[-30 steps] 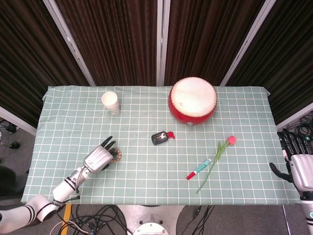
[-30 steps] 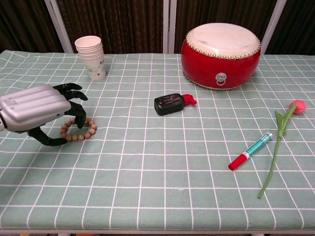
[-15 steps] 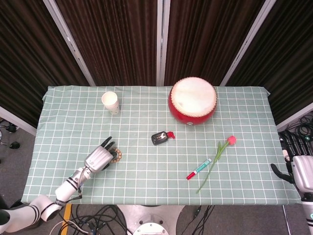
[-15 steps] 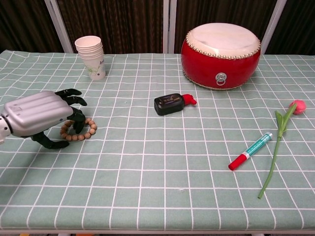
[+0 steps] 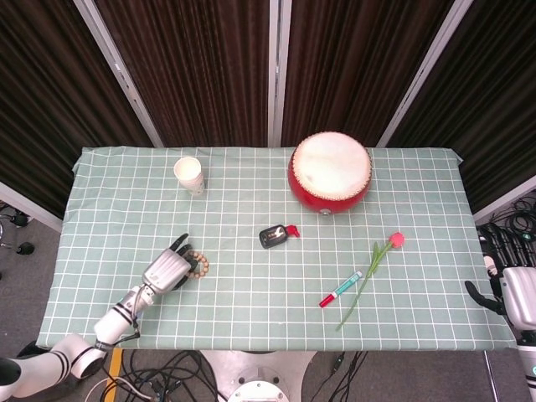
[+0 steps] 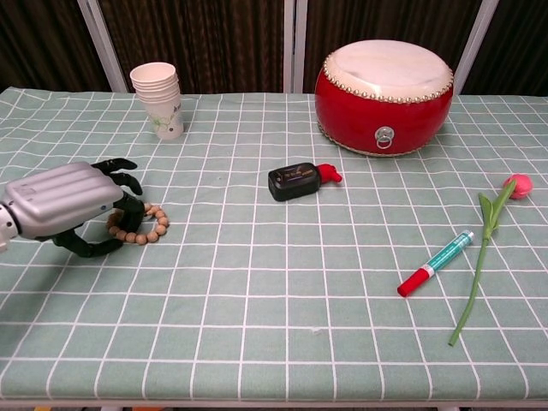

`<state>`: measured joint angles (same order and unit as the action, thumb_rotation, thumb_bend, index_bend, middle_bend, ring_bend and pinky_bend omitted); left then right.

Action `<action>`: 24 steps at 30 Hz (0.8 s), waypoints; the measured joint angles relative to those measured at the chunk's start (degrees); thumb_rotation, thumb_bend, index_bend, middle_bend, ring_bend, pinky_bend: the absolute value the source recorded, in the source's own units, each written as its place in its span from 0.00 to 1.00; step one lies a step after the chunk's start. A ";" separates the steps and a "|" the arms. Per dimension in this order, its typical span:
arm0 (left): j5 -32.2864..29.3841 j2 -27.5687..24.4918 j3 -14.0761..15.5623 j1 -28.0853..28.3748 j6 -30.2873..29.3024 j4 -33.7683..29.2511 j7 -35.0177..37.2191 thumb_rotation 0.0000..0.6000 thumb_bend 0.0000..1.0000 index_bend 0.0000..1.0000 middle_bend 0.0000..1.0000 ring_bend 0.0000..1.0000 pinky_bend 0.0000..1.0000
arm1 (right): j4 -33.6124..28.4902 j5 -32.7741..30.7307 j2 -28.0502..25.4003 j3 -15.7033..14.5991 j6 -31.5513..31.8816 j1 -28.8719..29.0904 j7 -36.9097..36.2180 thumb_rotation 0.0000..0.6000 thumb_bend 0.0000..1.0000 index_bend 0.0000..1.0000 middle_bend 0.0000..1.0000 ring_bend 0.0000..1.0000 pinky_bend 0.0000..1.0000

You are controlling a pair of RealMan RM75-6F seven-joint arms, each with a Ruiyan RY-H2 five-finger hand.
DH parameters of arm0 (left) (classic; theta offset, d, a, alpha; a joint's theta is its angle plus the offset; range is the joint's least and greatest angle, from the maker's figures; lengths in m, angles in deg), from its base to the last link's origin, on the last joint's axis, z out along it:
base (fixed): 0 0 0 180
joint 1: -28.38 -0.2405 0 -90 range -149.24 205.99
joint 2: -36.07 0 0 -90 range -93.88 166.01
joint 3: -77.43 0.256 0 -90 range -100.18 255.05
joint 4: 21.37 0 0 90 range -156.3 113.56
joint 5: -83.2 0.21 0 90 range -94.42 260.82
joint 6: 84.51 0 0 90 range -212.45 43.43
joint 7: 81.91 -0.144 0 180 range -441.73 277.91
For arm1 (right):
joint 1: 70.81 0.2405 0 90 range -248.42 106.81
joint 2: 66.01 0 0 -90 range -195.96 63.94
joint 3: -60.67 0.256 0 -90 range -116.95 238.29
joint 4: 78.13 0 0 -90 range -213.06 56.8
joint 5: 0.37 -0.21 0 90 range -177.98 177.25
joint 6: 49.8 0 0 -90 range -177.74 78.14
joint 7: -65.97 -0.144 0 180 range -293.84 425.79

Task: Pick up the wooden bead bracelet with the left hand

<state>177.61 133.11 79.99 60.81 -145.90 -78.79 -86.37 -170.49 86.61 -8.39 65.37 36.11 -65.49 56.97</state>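
Chest view shows the left hand (image 6: 64,204) low over the checked tablecloth (image 6: 257,291) at about 9 o'clock, its silver back up and its dark fingers (image 6: 120,164) curled down onto the near-left part of the wooden bead bracelet (image 6: 145,229). The fingers touch the beads, and the thumb reaches along the cloth under the palm; whether the ring is truly pinched or only covered cannot be told. The bracelet lies flat on the cloth, its right half showing clear of the hand.

From the head view, the same hand (image 5: 167,270) sits at roughly 8 o'clock on the table, with the bracelet (image 5: 199,264) just at its fingertips. The right hand (image 5: 512,289) hangs off the table's edge at about 4 o'clock, fingers spread apart and holding nothing.

A stack of paper cups (image 6: 158,98) stands at 11 o'clock, well apart from the left hand. A red drum (image 6: 385,94) stands at 1 o'clock. A small black case with a red tab (image 6: 295,181) lies near the middle. At 4 o'clock a red-capped marker (image 6: 437,261) lies slanted, just beside a pink tulip (image 6: 490,231) with a long green stem.
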 measured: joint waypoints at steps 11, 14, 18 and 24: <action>-4.90 -4.83 -2.77 -0.37 0.28 -8.58 32.70 1.00 0.48 0.57 0.56 0.24 0.09 | -0.59 0.46 -0.44 0.22 1.51 -0.66 0.03 1.00 0.16 0.00 0.00 0.00 0.00; -6.69 -7.48 -3.53 -0.14 2.39 -12.89 45.66 1.00 0.48 0.57 0.56 0.24 0.09 | -0.60 0.57 -0.43 0.28 1.83 -0.77 -0.01 1.00 0.16 0.00 0.00 0.00 0.00; -8.81 -11.56 -4.33 0.48 6.89 -18.92 64.25 1.00 0.48 0.56 0.55 0.24 0.10 | -0.55 0.61 -0.51 0.42 2.26 -0.93 -0.14 1.00 0.16 0.00 0.00 0.00 0.00; -9.50 -16.86 -4.77 2.03 14.31 -24.95 89.77 0.78 0.49 0.55 0.54 0.24 0.10 | -0.57 0.70 -0.85 0.67 3.13 -1.29 -0.44 1.00 0.16 0.00 0.00 0.00 0.00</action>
<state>168.11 116.25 75.22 62.84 -131.58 -103.74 3.40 -171.06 87.30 -9.25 66.04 39.24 -66.78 56.53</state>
